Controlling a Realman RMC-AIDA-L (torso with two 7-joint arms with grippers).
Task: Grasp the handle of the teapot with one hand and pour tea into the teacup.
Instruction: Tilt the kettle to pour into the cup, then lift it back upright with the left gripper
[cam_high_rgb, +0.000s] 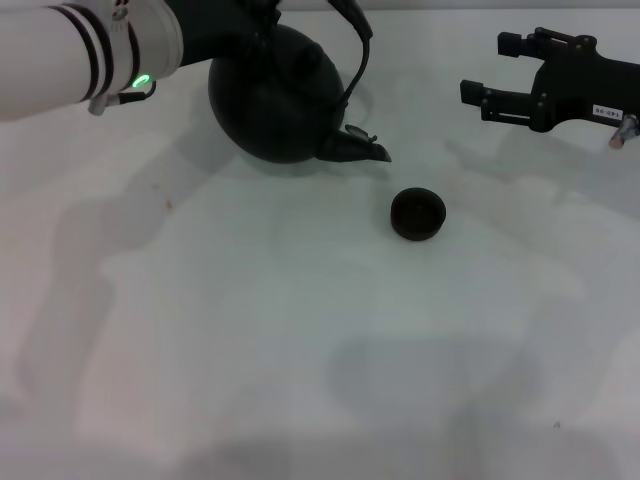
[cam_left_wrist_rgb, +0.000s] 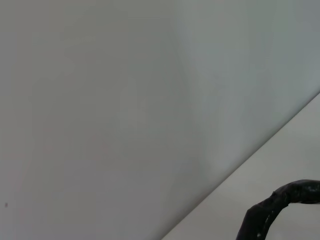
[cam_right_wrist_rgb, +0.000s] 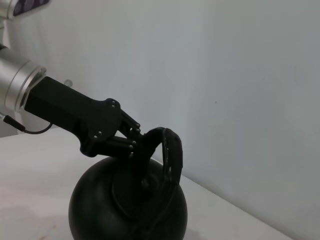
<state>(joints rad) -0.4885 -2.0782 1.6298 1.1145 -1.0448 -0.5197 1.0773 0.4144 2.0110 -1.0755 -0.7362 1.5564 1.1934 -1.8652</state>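
the grasp step is judged complete and the pour is only beginning. the left pincer is seen from the right wrist view clamped on the handle, at the top of the arch above the lid. the teapot sits at the far left of the tabletop, tipped a little, with its spout aimed right and toward the near side. whether its base rests on the tabletop or is lifted clear cannot be told. the teacup stands upright, near the spout but apart from it, slightly nearer and further right. the right pincer is held idle at the far right with its fingers apart and nothing between them. next, the spout is to be carried over the teacup and the teapot tilted further; a slow tilt is called for, since the teacup is small.
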